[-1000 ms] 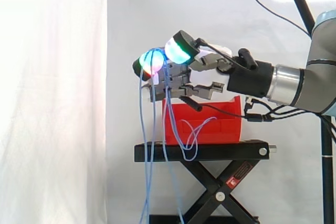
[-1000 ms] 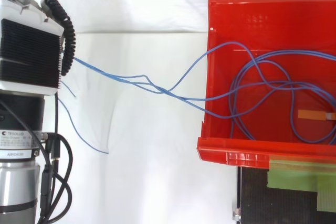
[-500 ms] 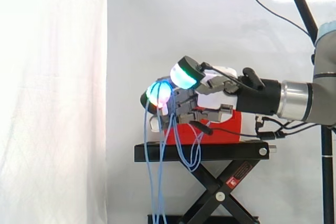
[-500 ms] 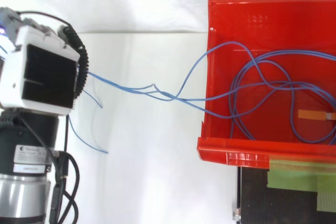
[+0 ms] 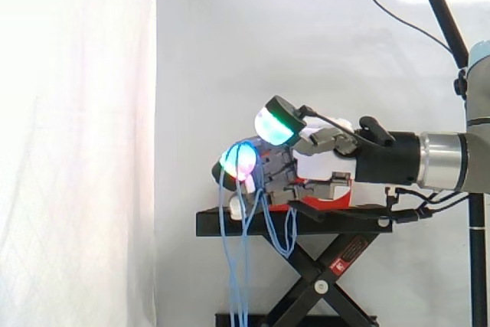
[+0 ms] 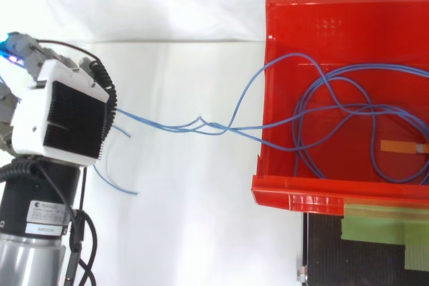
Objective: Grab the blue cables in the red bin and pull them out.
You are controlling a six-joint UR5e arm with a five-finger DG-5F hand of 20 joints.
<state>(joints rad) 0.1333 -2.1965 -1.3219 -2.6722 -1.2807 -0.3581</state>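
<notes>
Well left of the red bin (image 6: 301,192), your hand (image 6: 64,122) has its fingers curled round a bunch of the blue cables (image 6: 201,124). In the side view the strands pass the glowing pads (image 5: 239,162) and hang down past the black stand (image 5: 337,223) under the bin. Over the last second the hand has dropped from above the bin to about level with it, tilted, and drifted a little toward the bin. Between hand and bin the cables now cross loosely rather than run taut. Inside the bin the coil lies just as it did, and the orange tag (image 6: 402,147) is in the same spot. So this move has gained you no cable. I judge you must carry the hand away from the bin to draw the loops out.
</notes>
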